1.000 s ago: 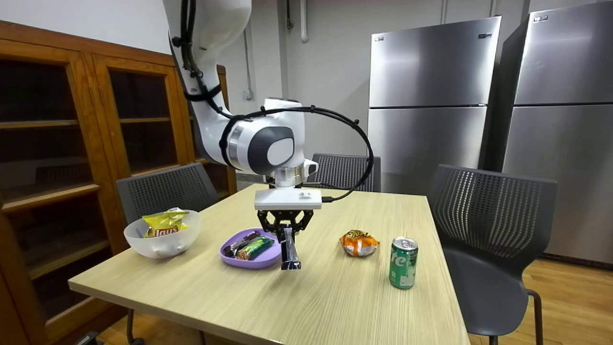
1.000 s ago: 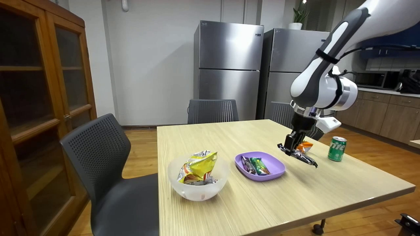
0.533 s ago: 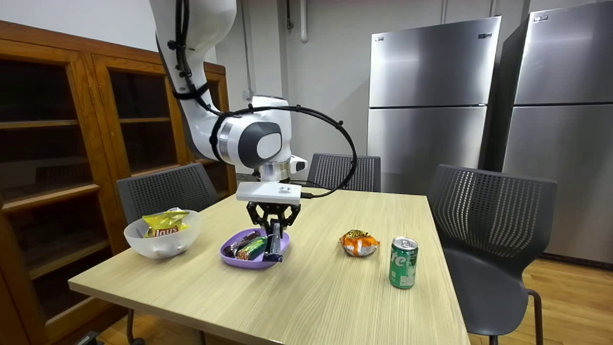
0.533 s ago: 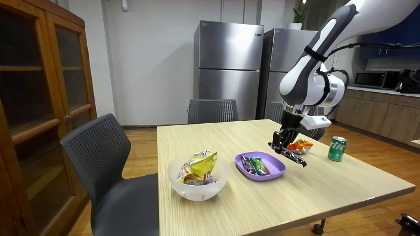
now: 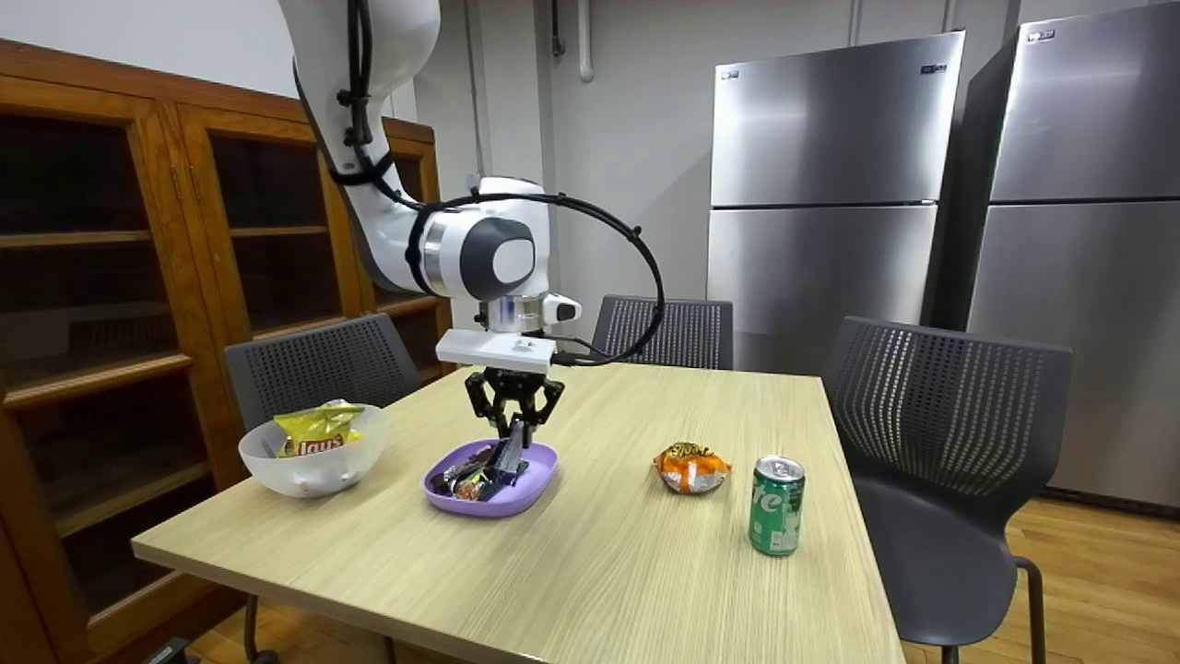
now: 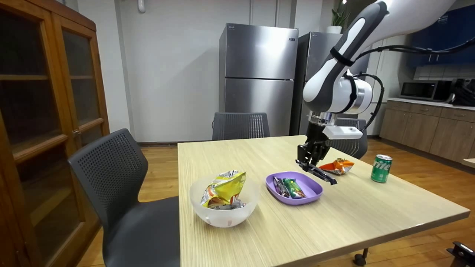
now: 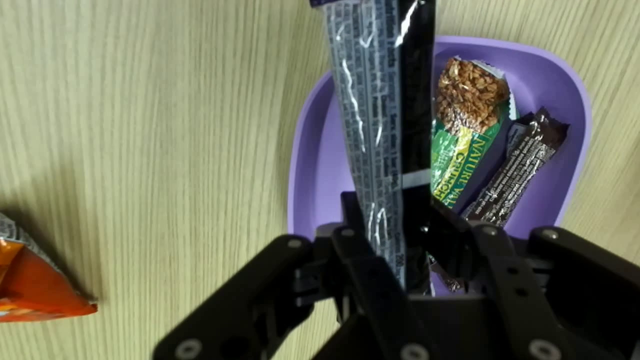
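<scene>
One gripper point(image 5: 515, 430), black, jaws pressing on two sides, is pinching one dark-wrapped bar point(image 7: 372, 110), long and glossy, fine pale print running along its back. In an exterior view the bar is hanging in the air, clear of one purple plate point(image 6: 311, 187); in the wrist view it is crossing over that plate's rim. On the plate one green-wrapped bar point(image 7: 457, 160), lettered Nature Val and Crunch, and one brown-wrapped bar point(image 7: 515, 172) are lying near each other. One orange packet point(image 5: 691, 468) is resting on the pale wood-grain table point(image 5: 645, 572), apart from the plate, and one green can point(image 5: 776, 507) is standing upright near the packet. On the plate's opposite side, one translucent bowl point(image 6: 222, 219) is holding one yellow Lay's bag point(image 5: 318, 429). Grey chairs point(image 6: 115, 167) are standing around the table; two steel refrigerators point(image 5: 830, 138) and one glass-doored wooden cabinet point(image 5: 198, 231) are standing beyond it. In an exterior view one microwave point(image 6: 418, 90) is sitting on a counter point(image 6: 419, 120) behind.
</scene>
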